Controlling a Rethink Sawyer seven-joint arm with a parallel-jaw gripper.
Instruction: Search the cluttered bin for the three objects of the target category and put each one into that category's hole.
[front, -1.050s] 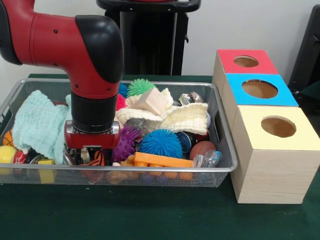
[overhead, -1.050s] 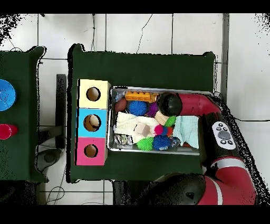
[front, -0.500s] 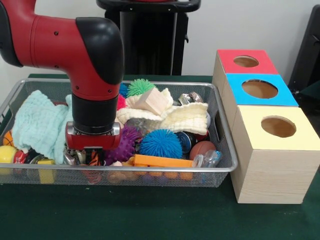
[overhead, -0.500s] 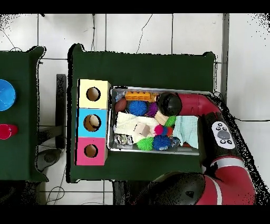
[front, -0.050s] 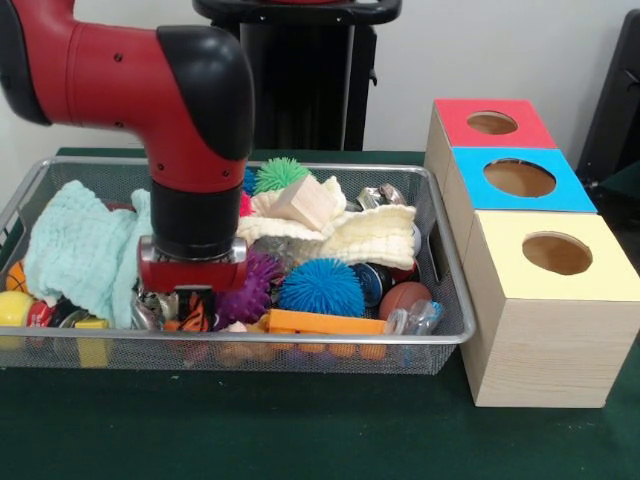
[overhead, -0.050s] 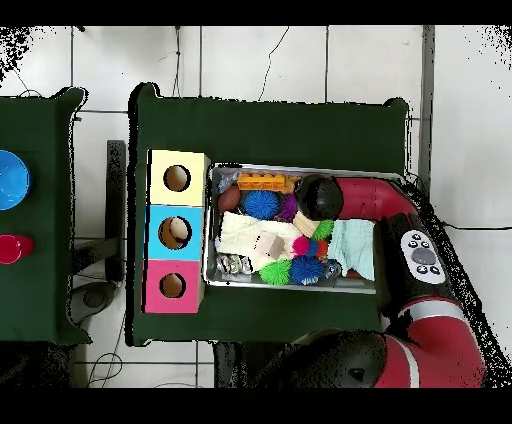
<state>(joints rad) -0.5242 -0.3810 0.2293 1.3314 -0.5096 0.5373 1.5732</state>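
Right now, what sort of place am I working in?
Probably a robot lab sorting bench: a green-covered table on a tiled floor, a wire mesh bin crammed with toys and cloths, and three wooden boxes with coloured, holed tops.

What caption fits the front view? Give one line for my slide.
Sawyer's gripper down in a cluttered mesh bin beside red, blue and yellow sorting boxes.

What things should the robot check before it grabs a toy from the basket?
1. Gripper down in the mesh bin: ok.
2. Fingers open or shut: closing, among toys.
3. Holding something: cannot tell.
4. Purple spiky ball right beside the gripper, may get bumped: not ok.
5. Red, blue and yellow holes unblocked: ok.
6. Mint cloth clear of the wrist: not ok, it touches.
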